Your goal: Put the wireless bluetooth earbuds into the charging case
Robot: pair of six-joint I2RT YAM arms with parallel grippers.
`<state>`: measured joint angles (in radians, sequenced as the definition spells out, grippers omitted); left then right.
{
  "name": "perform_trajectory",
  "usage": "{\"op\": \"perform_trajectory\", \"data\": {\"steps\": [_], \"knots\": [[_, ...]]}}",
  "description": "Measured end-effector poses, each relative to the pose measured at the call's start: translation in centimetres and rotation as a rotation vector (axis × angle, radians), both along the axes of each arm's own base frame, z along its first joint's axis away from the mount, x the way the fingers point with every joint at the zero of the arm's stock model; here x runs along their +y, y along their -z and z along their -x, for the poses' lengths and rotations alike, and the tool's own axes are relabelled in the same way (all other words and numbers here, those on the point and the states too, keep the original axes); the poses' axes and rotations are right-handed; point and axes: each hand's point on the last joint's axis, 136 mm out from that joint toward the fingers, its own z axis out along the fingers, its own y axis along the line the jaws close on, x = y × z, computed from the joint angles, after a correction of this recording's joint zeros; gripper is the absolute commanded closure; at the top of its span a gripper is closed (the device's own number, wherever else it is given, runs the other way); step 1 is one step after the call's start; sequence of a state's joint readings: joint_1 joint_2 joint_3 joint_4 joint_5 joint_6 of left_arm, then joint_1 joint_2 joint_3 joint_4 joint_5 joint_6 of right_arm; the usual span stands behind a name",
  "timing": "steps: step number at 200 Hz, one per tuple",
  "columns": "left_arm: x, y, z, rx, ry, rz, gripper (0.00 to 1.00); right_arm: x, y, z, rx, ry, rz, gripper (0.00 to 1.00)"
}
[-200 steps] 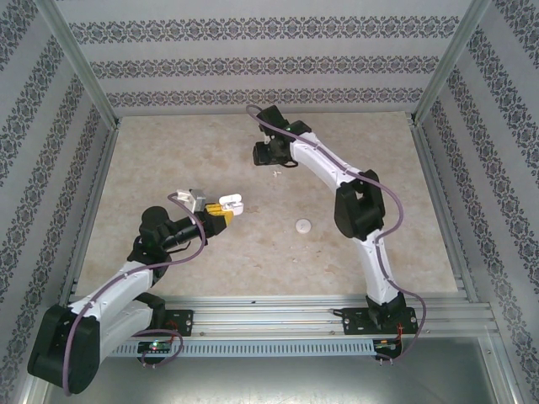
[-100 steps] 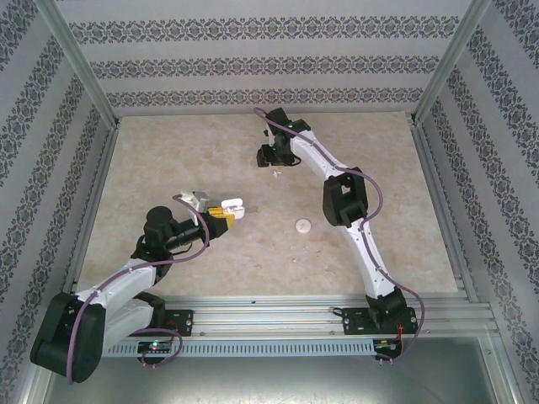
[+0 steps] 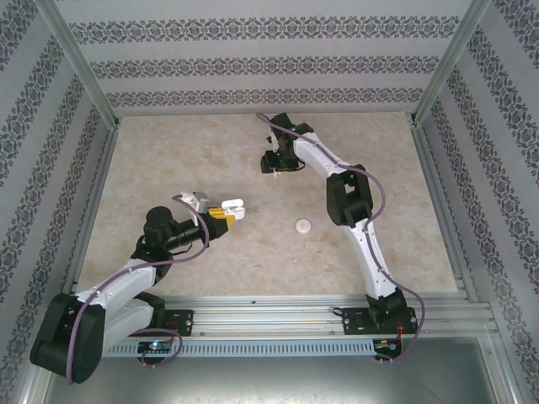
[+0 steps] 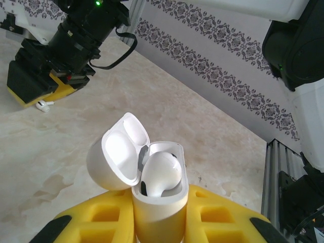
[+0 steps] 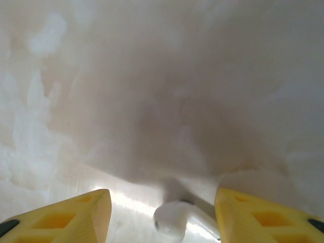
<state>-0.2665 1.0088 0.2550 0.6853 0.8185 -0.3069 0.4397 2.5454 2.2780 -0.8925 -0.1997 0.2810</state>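
My left gripper (image 4: 161,232) is shut on the charging case (image 4: 158,210), a small white box held upright between the yellow fingers with its lid (image 4: 114,157) swung open. One white earbud (image 4: 162,172) sits inside it. In the top view this gripper (image 3: 222,213) and the case (image 3: 235,204) are left of the table's centre. A second earbud (image 5: 174,220) lies on the table between the fingers of my right gripper (image 5: 161,205), which is open and touches it on neither side. From above, the right gripper (image 3: 276,165) hangs low over the far middle of the table. The left wrist view shows that earbud (image 4: 45,105) under it.
A flat round white disc (image 3: 303,225) lies on the beige table between the two arms. Patterned walls and metal rails (image 3: 278,313) close the table in on all sides.
My right gripper has shifted slightly toward me and down over the loose earbud, and its jaws have opened wider. The left gripper and the case have stayed put.
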Motion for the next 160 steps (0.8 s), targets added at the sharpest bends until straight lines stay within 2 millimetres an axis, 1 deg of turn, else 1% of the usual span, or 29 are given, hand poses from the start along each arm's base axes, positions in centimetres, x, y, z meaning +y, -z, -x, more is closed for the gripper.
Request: {"op": "perform_trajectory", "data": {"steps": [45,72,87,122,160], "knots": [[0.1,-1.0,0.3,-0.036,0.001,0.01,0.86,0.2,0.1,3.3,0.056,0.004,0.01,0.44],[0.1,-1.3,0.4,-0.044,0.0,0.012,0.86,-0.2,0.0,4.4,0.08,0.027,0.01,0.43],[0.1,-1.3,0.4,-0.046,0.0,0.012,0.86,-0.3,-0.2,4.6,0.085,0.035,0.01,0.43],[0.1,-1.5,0.5,-0.052,-0.001,0.014,0.86,-0.3,-1.2,4.3,0.071,0.06,-0.003,0.44],[0.2,-1.4,0.4,-0.045,-0.004,0.011,0.86,-0.6,-1.4,3.8,0.068,0.095,-0.006,0.48]]}}
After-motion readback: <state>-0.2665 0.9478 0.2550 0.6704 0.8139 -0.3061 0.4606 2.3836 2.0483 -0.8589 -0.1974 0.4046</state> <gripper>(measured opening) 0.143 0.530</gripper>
